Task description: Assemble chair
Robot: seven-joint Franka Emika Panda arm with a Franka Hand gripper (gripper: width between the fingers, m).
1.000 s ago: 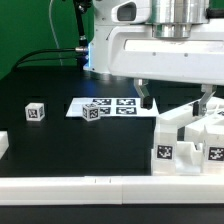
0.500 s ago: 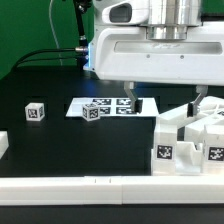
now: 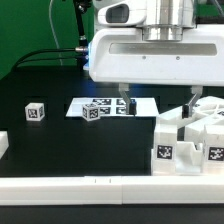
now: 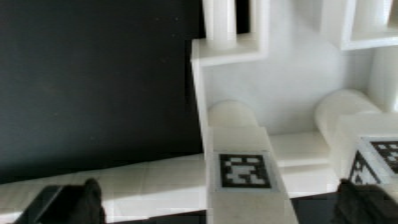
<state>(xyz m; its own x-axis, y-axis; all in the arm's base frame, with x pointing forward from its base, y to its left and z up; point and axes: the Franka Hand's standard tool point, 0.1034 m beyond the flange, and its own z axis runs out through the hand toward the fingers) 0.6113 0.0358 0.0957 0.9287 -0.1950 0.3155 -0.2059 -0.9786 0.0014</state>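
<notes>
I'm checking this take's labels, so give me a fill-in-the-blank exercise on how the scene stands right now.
1. The end effector hangs with its jaws ____, gripping nothing.
2. The clustered chair parts sit at the exterior view's ____ side.
3. The lone small cube lies to the exterior view's ____ of the marker board.
Missing words: open; right; left.

The chair's shiny white plastic blocks point(image 3: 190, 140) sit bunched together on the black table point(image 3: 100, 150), at the exterior view's right. Black-and-white square tags show on their front faces. Up close, a long white bar point(image 4: 237, 135) carries one tag. A small white tagged cube point(image 3: 36, 112) stands alone near the exterior view's left. A second small cube point(image 3: 95, 111) stands nearer the middle.
</notes>
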